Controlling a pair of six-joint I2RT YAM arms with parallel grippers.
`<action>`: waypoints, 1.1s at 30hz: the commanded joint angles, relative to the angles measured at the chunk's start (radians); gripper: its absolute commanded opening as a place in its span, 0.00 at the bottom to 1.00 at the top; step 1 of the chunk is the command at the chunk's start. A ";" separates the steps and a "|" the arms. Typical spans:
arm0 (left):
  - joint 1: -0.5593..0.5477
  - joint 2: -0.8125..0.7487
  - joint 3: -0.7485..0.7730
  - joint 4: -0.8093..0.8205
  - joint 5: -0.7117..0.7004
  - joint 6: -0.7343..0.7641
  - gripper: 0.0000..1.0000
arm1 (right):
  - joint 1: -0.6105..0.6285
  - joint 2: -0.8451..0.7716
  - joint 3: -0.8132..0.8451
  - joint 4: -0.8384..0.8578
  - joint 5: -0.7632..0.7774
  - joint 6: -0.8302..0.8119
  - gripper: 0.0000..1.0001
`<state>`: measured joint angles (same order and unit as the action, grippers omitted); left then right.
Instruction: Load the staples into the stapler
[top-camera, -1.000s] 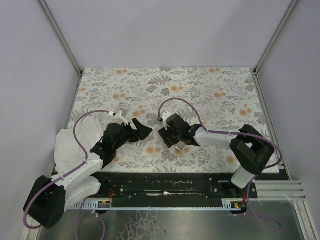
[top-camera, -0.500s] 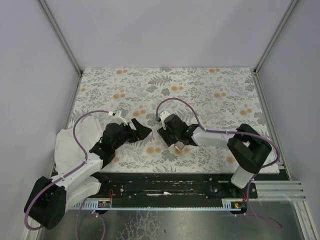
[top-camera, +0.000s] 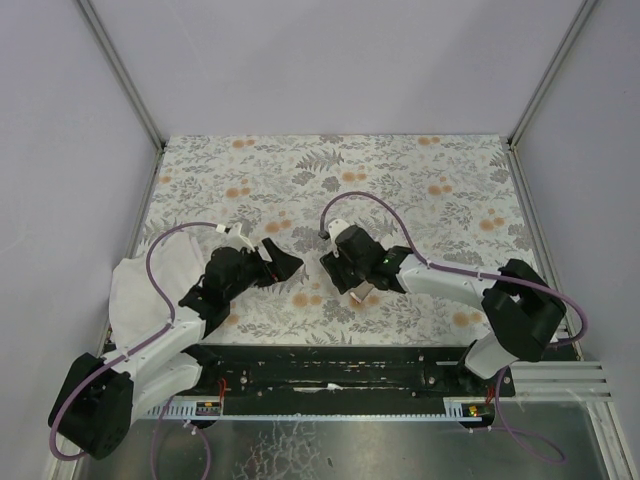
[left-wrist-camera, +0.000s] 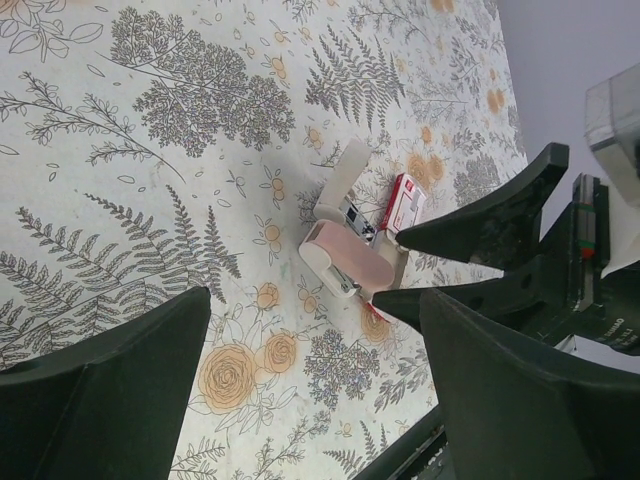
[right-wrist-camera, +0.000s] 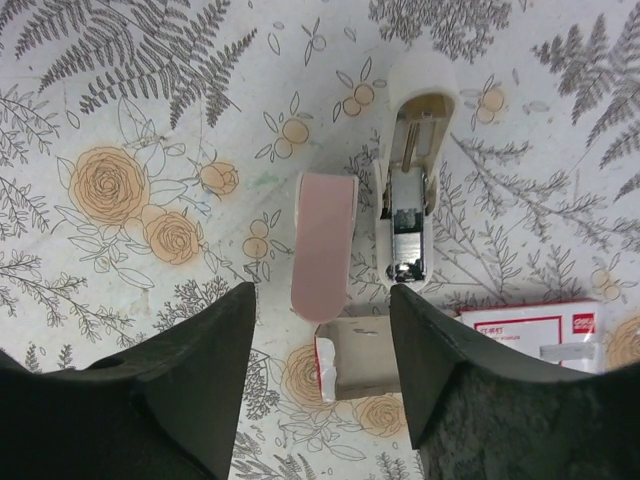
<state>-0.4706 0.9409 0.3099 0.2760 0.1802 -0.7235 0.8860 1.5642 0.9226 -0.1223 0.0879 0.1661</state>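
Right wrist view showed my right gripper (right-wrist-camera: 322, 292) spread wide, empty, over the open stapler (right-wrist-camera: 408, 200), tan tray (right-wrist-camera: 358, 368) at its 6 o'clock beside the red staples box (right-wrist-camera: 528, 322), left gripper (left-wrist-camera: 315, 300) likewise apart; I'd pinch one strip lengthwise, aligned with the channel.

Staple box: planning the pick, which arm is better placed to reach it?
Right, probably. The right end effector, open, hangs over the staple box and opened stapler; the left end effector stands off to one side.
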 joint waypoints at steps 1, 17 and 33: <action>0.007 -0.009 -0.009 0.010 0.018 0.013 0.85 | 0.020 0.014 -0.013 0.020 -0.031 0.046 0.59; 0.012 -0.022 -0.003 -0.004 0.022 0.019 0.85 | 0.039 0.141 0.019 0.019 0.028 0.049 0.54; 0.011 0.029 -0.046 0.161 0.187 0.162 0.85 | 0.039 0.105 0.034 -0.020 -0.018 -0.048 0.18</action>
<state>-0.4637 0.9478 0.2844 0.3058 0.2516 -0.6388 0.9176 1.7237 0.9398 -0.1150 0.1005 0.1802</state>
